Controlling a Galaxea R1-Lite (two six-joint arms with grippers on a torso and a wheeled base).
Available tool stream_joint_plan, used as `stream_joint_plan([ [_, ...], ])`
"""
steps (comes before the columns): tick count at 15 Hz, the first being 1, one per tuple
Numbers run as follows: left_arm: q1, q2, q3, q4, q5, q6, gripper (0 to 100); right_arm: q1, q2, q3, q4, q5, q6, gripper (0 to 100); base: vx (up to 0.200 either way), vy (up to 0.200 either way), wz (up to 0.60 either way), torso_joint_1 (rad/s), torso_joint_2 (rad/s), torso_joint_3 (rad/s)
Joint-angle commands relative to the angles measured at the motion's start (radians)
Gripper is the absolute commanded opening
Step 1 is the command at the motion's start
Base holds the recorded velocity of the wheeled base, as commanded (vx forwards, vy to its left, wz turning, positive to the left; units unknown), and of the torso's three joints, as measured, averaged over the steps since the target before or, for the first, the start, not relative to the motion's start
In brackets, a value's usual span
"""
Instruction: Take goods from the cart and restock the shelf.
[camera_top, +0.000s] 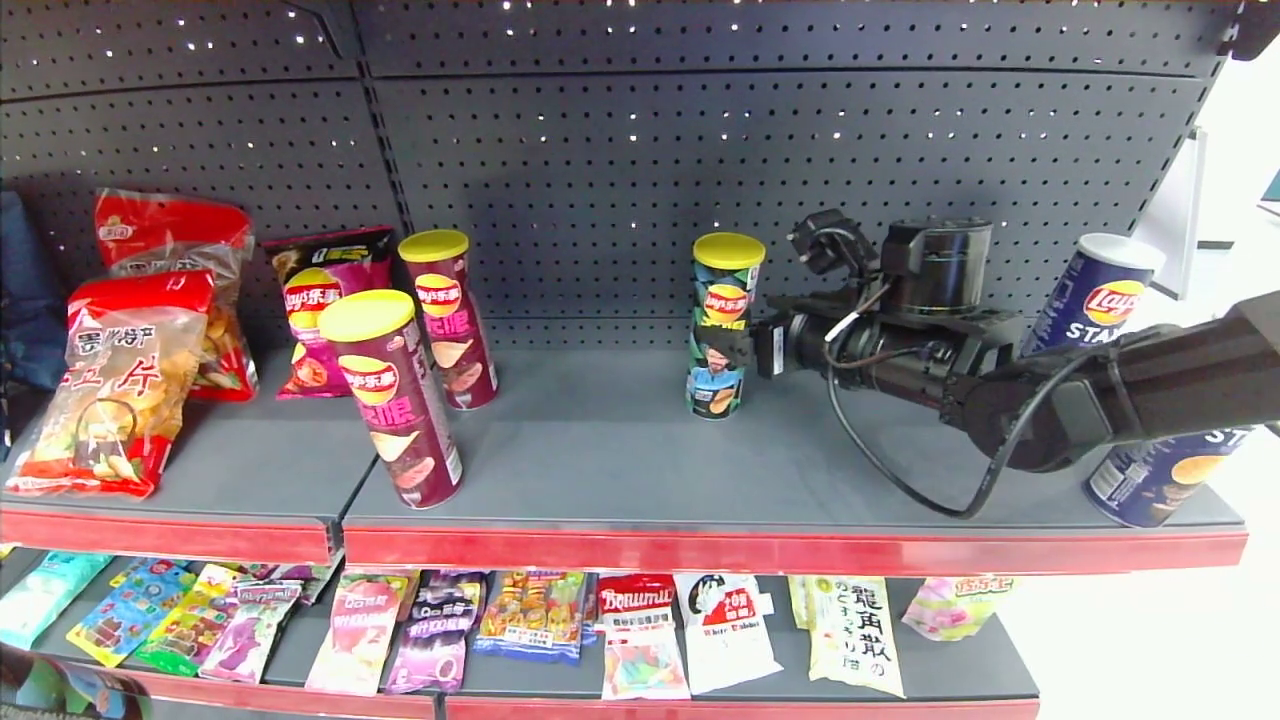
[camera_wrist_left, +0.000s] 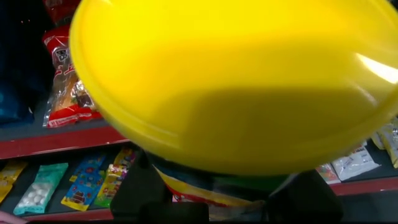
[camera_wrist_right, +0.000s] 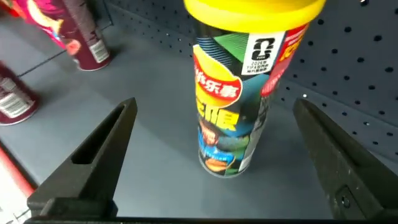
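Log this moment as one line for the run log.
right claw: open, either side of green can, apart | green can: upright on upper shelf | left claw: shut on second can, yellow lid

Right end effector (camera_wrist_right: 214, 107) spread, left one (camera_wrist_left: 224, 194) clamped

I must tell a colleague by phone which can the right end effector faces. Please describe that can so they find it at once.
On the upper dark shelf with the red front edge, look near the middle. One can stands upright between the open jaws of the right end effector. Its neighbours are maroon cans and blue cans; this one is green and teal.
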Motion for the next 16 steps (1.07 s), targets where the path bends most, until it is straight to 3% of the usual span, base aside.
stream_joint_plan([
  [1, 0.000, 0.004, 0.001, 0.000, 0.000, 0.000, 0, -0.005, 0.035, -0.027, 0.000, -0.004, 0.001, 100, 0.000, 0.000, 0.00, 0.000, 0.00, 0.000],
  [14, 0.000, 0.006, 0.007, 0.000, 0.000, -0.001, 0, -0.005, 0.203, -0.271, 0.002, -0.027, -0.004, 100, 0.000, 0.000, 0.00, 0.000, 0.00, 0.000],
  [15, 0.000, 0.004, 0.007, 0.000, 0.000, -0.001, 0, -0.005, 0.212, -0.272, 0.002, -0.038, -0.004, 0, 0.000, 0.000, 0.00, 0.000, 0.00, 0.000],
  [16, 0.000, 0.003, 0.008, 0.000, 0.000, -0.001, 0, -0.005, 0.213, -0.271, 0.002, -0.043, -0.004, 0, 0.000, 0.000, 0.00, 0.000, 0.00, 0.000],
])
